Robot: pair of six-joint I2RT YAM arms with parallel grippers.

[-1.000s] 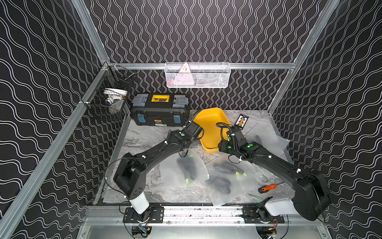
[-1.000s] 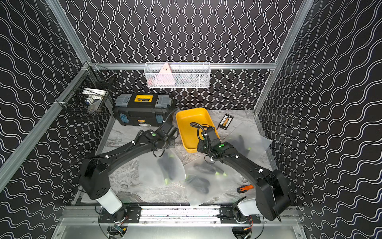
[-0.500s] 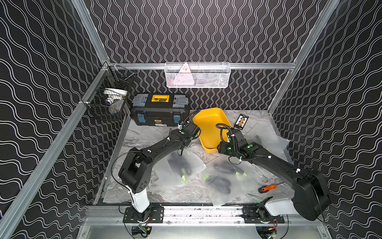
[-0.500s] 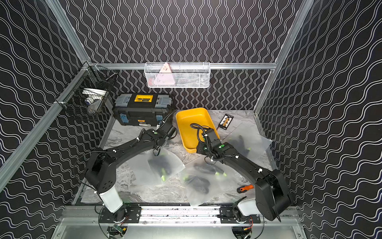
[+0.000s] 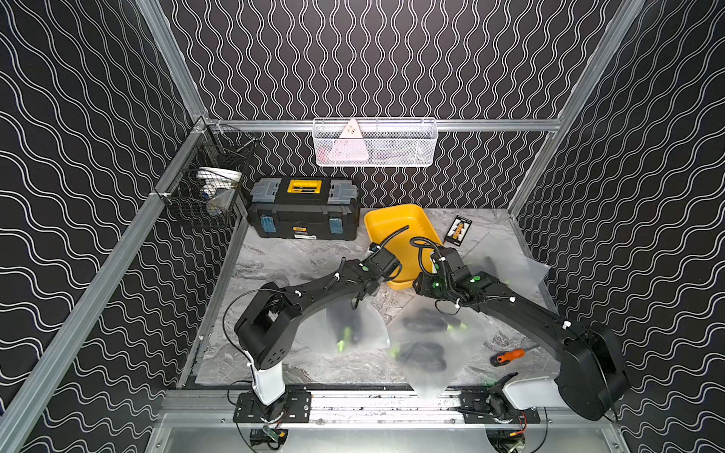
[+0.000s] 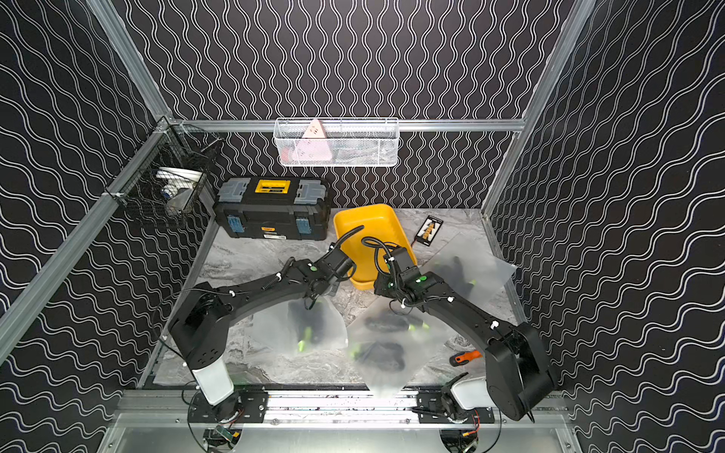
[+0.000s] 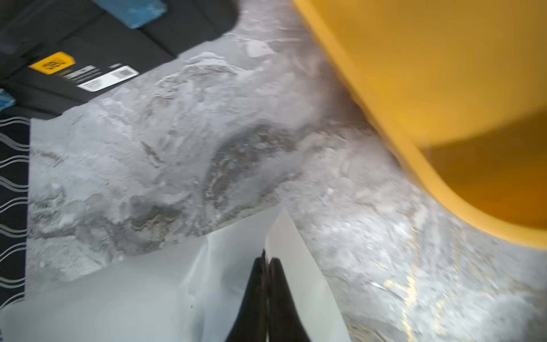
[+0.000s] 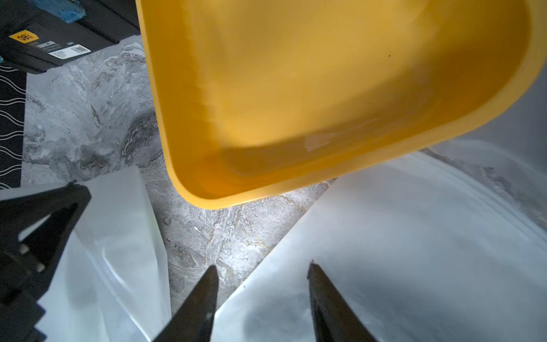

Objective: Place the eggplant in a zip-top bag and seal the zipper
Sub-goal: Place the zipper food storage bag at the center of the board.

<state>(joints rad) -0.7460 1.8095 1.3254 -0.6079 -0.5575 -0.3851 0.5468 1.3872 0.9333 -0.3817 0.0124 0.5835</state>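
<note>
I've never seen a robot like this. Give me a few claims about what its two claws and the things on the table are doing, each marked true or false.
1. The left gripper is shut on a corner of a bag. True.
2. The right gripper is clamped shut. False: its jaws stand apart, with nothing between them.
3. The bin holds an eggplant. False: it is empty.
4. The toolbox is closed. True.
5. The screwdriver lies in the bin. False: it lies on the table, near the right arm's base.
</note>
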